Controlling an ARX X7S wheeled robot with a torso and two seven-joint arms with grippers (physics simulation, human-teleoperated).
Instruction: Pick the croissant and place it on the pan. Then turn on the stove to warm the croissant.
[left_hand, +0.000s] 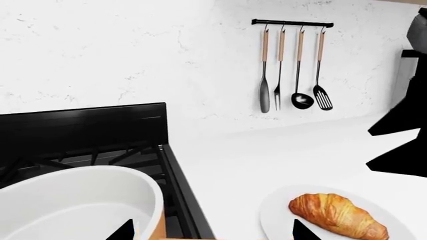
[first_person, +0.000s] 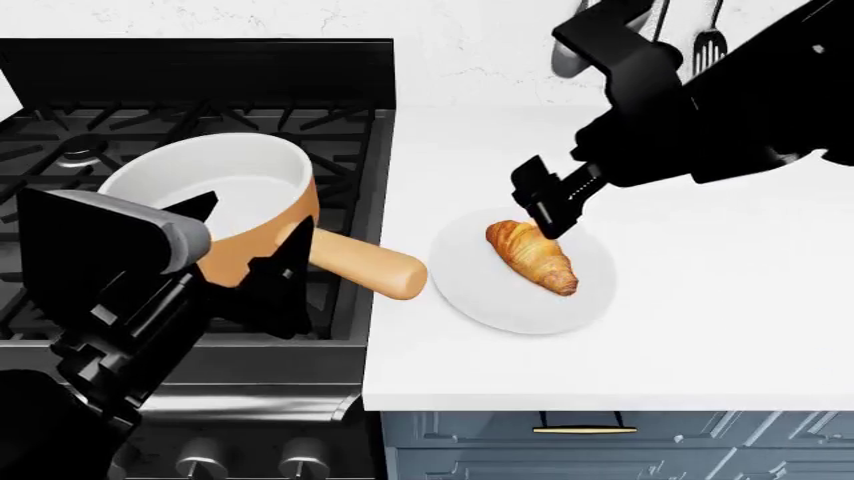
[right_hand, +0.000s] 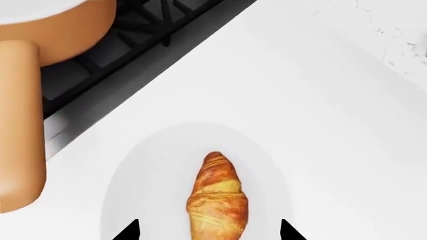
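The golden-brown croissant (first_person: 533, 256) lies on a flat white plate (first_person: 521, 298) on the counter; it also shows in the right wrist view (right_hand: 217, 199) and the left wrist view (left_hand: 338, 215). My right gripper (first_person: 547, 205) is open just above its far end, one jaw tip on each side of it (right_hand: 208, 231). The orange-tan pan (first_person: 240, 205) with white interior stands on the black stove (first_person: 80, 130), its handle (first_person: 367, 266) pointing toward the plate. My left gripper (first_person: 254, 255) is open and empty beside the pan, near the handle's root.
Utensils hang on a wall rail (left_hand: 291, 22) behind the counter. Stove knobs (first_person: 200, 462) show at the bottom. The white counter (first_person: 721, 300) runs right of the stove above blue drawers (first_person: 587, 440).
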